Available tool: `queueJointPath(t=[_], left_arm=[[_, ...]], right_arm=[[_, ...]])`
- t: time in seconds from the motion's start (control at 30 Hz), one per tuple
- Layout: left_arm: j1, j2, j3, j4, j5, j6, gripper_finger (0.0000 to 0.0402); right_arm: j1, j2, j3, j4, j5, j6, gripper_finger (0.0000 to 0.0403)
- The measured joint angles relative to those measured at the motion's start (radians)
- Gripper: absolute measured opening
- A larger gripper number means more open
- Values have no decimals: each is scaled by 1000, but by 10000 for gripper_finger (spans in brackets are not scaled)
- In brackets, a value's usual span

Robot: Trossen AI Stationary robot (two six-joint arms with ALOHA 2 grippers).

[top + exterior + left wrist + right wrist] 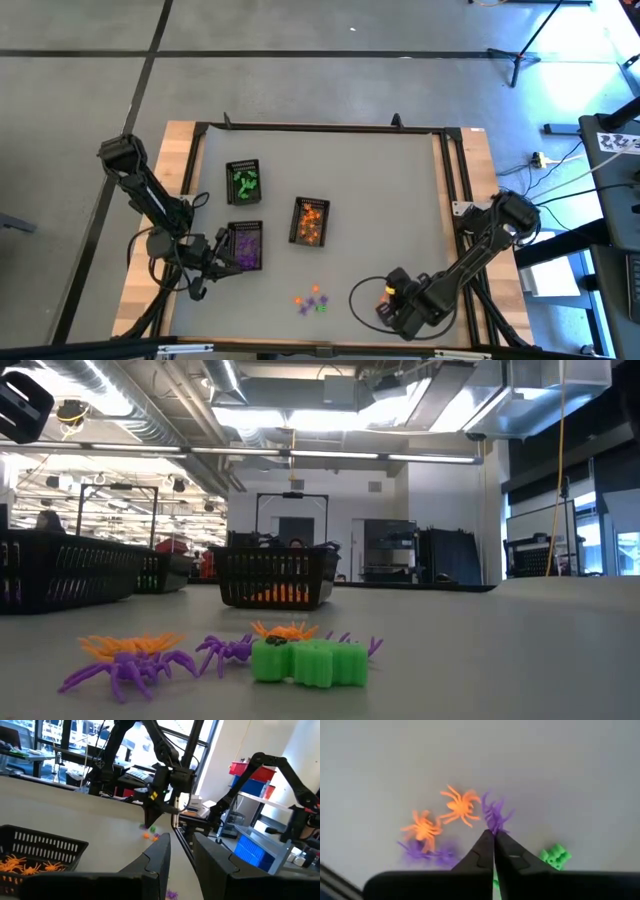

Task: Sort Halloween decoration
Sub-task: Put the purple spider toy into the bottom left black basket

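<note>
Left gripper (222, 262) hovers at the near-left of the table, just beside the tray of purple pieces (246, 246), its fingers a narrow gap apart with nothing between them. Behind that tray sits the tray of green pieces (244, 181), and to the right of both, the tray of orange pieces (310, 222). All 3 black trays already hold trinkets of 1 colour each, so most of the sorting looks done.

What is left is 2 small loose clusters (312, 300) near the front edge, one between the 2 arms and one to its right, each with 2 orange spiders (461, 805), purple spiders (495, 815) and at least 1 green piece (555, 856). Further right, the right gripper (494, 839) is down over the second cluster with its fingers pressed together, the tips touching the legs of a purple spider; whether it has truly caught the spider I cannot tell. By my judgement only these last few pieces remain to be carried to their trays.

The table top is a plain grey sheet in a dark frame with wooden strips along the sides (176, 160). Around it lies a grey concrete floor, with cables and equipment to the right; the low view shows a large workshop hall under bright ceiling lights.
</note>
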Motion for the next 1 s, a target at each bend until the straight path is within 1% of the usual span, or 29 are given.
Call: queueJointPath(t=[0.23,0.37,0.5,0.6,0.67,0.83,0.93,1.0], left_arm=[[0,0,0,-14,-24,21,77],[0,0,0,-38,-64,31,77],[0,0,0,-39,-86,31,77],[0,0,0,-39,-115,34,77],[0,0,0,-39,-131,33,77],[0,0,0,-39,-135,26,77],[0,0,0,-41,-135,26,77],[0,0,0,-44,-139,25,77]], right_arm=[[-12,-27,13,44,116,-1,0],[-45,-27,46,63,189,-68,0],[-103,-27,93,107,250,-175,0],[-163,-28,111,223,294,-290,0],[-204,-28,113,331,311,-401,0],[-310,-14,116,645,311,-664,0],[-368,17,129,755,284,-766,0],[-398,42,150,764,267,-811,0]])
